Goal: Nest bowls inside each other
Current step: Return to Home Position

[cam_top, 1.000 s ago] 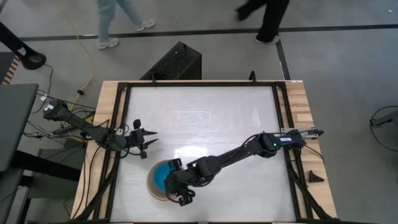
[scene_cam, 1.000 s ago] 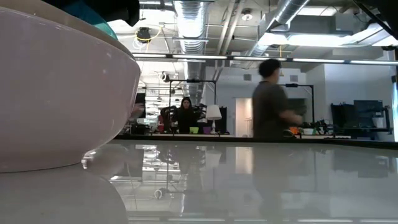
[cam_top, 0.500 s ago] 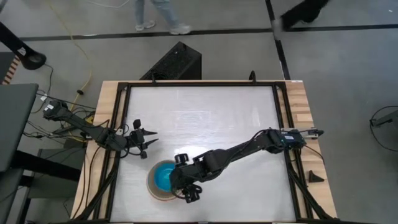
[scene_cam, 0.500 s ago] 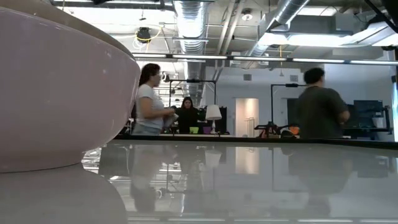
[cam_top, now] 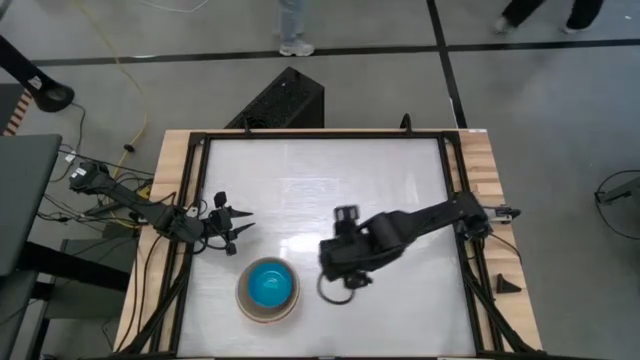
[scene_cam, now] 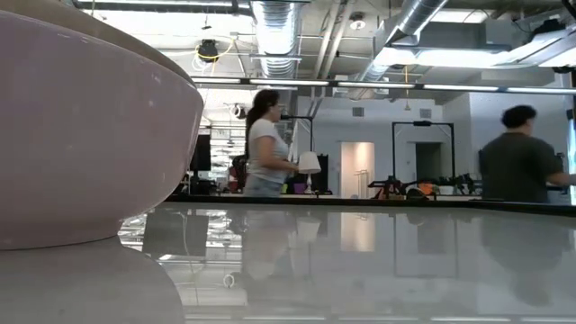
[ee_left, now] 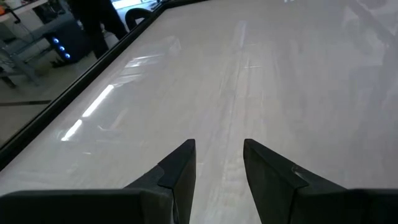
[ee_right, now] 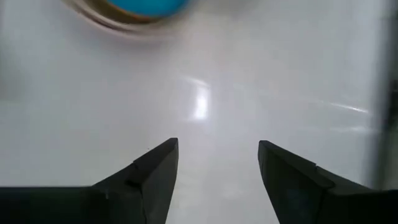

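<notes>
The bowls stand nested in one stack point(cam_top: 268, 289) near the table's front edge, left of centre, on the outer bowl's base. A bright teal bowl point(cam_top: 268, 285) lies innermost, inside a beige and pink rim point(cam_top: 244, 303). The low view shows the pink outer wall point(scene_cam: 81, 135) close up at its left. My right gripper point(cam_top: 338, 274) hangs open above the bare table to the right of the stack; its wrist view point(ee_right: 217, 146) shows the stack point(ee_right: 140, 9) beyond the fingers. My left gripper point(cam_top: 238, 226) waits open at the table's left edge, with nothing between its fingers point(ee_left: 219, 144).
Bare white tabletop point(cam_top: 330, 180) stretches from the far half across to the right. A black frame point(cam_top: 450, 180) borders the table. A small black wedge point(cam_top: 506, 285) lies on the right wooden edge. A black box point(cam_top: 285, 100) stands on the floor behind; people point(scene_cam: 265, 144) walk beyond.
My right gripper has drawn away from the right rim of the stack, rising and going toward the table's right edge. The teal bowl, which showed above the pink rim in the low view with the gripper, now lies down inside the stack, fully uncovered from above.
</notes>
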Tool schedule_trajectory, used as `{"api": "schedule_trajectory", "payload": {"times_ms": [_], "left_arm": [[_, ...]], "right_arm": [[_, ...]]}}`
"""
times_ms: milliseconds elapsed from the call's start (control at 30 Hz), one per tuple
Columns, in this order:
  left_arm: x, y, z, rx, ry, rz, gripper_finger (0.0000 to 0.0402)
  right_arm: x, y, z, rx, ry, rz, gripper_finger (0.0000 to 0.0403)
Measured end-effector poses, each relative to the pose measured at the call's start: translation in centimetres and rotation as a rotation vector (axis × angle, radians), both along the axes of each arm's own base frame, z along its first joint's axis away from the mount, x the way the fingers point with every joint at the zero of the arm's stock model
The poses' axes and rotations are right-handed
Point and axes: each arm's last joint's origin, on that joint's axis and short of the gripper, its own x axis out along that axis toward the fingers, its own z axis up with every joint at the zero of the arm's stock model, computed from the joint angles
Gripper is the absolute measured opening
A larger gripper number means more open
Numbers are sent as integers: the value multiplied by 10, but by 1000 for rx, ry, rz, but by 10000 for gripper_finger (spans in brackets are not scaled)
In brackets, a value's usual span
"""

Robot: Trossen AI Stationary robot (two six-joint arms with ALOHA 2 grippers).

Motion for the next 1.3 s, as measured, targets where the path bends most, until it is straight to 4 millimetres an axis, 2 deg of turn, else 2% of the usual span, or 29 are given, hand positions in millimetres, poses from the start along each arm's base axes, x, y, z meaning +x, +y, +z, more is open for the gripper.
{"api": "schedule_trajectory", "payload": {"times_ms": [133,233,300,367,533,733,800,933,1300], "left_arm": [[0,0,0,0,0,0,125],[0,0,0,0,0,0,125],[0,0,0,0,0,0,126],[0,0,0,0,0,0,125],[0,0,0,0,0,0,125],[0,0,0,0,0,0,125],[0,0,0,0,0,0,125],[0,0,0,0,0,0,125],[0,0,0,1,2,0,125]], "right_arm": [[-36,-7,12,-151,-19,-44,255],[-65,-17,7,-137,-71,-40,255],[-85,-29,-5,-86,-175,-57,255],[-107,-45,-25,-27,-300,-82,255],[-163,-90,-93,193,-613,-159,255],[-213,-123,-164,401,-974,-175,255],[-225,-130,-179,445,-1081,-168,255],[-242,-140,-204,482,-1157,-187,255],[-256,-150,-216,431,-1085,-262,255]]}}
